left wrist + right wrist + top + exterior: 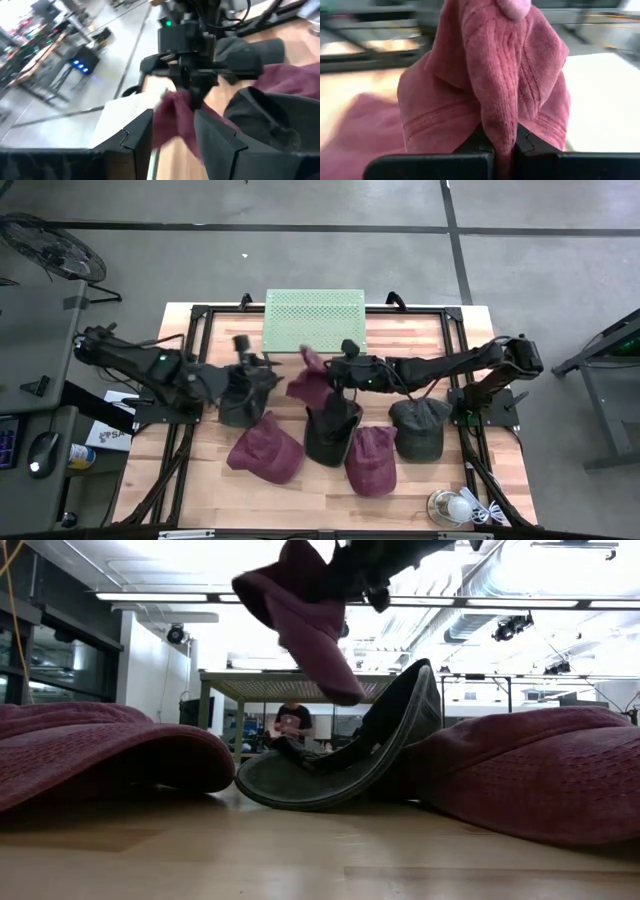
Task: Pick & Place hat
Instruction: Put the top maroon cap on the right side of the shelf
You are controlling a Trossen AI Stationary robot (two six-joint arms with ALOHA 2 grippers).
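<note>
While the right gripper (pixel 335 370) hung over the middle of the table (pixel 200 490), its fingers (pixel 470 162) were pinched tight on a fold of a maroon hat (pixel 310 380), which dangled in the air clear of the wood. In the right wrist view the cloth (pixel 490 80) bunched up from between the two dark pads. From the low view the lifted hat (pixel 305 615) hung above a dark hat (pixel 350 755) lying tipped on its side with its hollow showing.

Seen from above, that dark hat (pixel 332 435) sat at about 6 o'clock from the gripper. A second maroon hat (pixel 265 448) lay at 7 o'clock, a third maroon hat (pixel 372 458) at 5 o'clock, and a grey-green hat (pixel 420 428) toward 4 o'clock, near the right arm's base. A green perforated tray (pixel 315 320) stood at 12 o'clock, at the table's far edge.

The left gripper (pixel 245 370) hovered at 9 o'clock from the lifted hat, above another dark hat (pixel 240 405). Its fingers (pixel 135 137) stood apart with nothing between them.

A light bulb (pixel 458 506) lay near the table's front right corner.
</note>
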